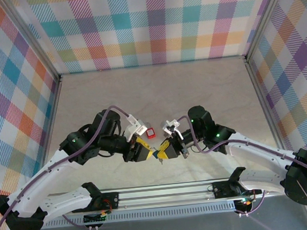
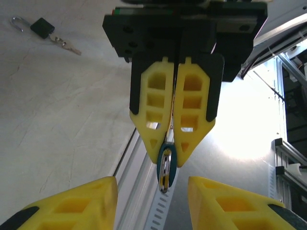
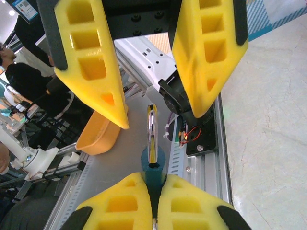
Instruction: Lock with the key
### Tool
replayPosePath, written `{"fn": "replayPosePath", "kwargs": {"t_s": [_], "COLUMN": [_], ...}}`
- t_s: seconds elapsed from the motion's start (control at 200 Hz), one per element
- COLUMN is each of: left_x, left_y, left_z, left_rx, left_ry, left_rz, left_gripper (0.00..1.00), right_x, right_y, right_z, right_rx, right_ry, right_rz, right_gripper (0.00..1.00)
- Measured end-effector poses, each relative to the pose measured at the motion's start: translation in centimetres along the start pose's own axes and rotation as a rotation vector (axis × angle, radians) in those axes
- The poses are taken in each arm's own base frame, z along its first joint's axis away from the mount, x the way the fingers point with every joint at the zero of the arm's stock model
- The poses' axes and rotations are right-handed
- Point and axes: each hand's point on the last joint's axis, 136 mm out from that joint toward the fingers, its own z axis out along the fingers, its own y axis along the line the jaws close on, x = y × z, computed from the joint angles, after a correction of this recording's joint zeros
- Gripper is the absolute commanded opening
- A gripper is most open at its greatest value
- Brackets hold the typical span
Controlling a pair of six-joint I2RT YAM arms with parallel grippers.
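Two arms meet tip to tip: right gripper (image 3: pixel 153 178) clamped tight on the teal padlock (image 3: pixel 154 163), shackle (image 3: pixel 151 129) pointing at the left gripper (image 2: pixel 152 182), whose jaws are partly spread and hold nothing; dark padlock (image 2: pixel 42 27) with keys (image 2: pixel 67 46) lies well apart on the table (image 2: pixel 57 120).

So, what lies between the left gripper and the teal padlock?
Nothing. In the right wrist view, the stretch from the open left gripper to the teal padlock is bare; only its own shackle reaches into it.
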Motion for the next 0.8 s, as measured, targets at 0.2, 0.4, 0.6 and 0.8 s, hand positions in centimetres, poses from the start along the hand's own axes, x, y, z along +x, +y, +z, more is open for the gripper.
{"fn": "replayPosePath", "kwargs": {"t_s": [0.2,0.4,0.6,0.8], "left_x": [-0.20,-0.07,-0.05,-0.01], "left_y": [-0.23,-0.28,-0.36,-0.45], "left_z": [0.04,0.45,0.52,0.56], "left_rx": [0.021,0.041,0.048,0.055], "left_ry": [-0.001,0.017,0.020,0.024], "left_rz": [-0.009,-0.019,-0.017,-0.019], "left_gripper": [0.32,0.28,0.05,0.00], "right_x": [0.07,0.07,0.11,0.22], "right_y": [-0.08,-0.09,-0.05,-0.10], "right_z": [0.07,0.07,0.14,0.14], "right_rx": [0.000,0.000,0.000,0.002], "right_ry": [0.003,0.003,0.004,0.007], "right_rz": [0.003,0.000,-0.004,-0.005], "right_gripper": [0.00,0.00,0.00,0.00]}}
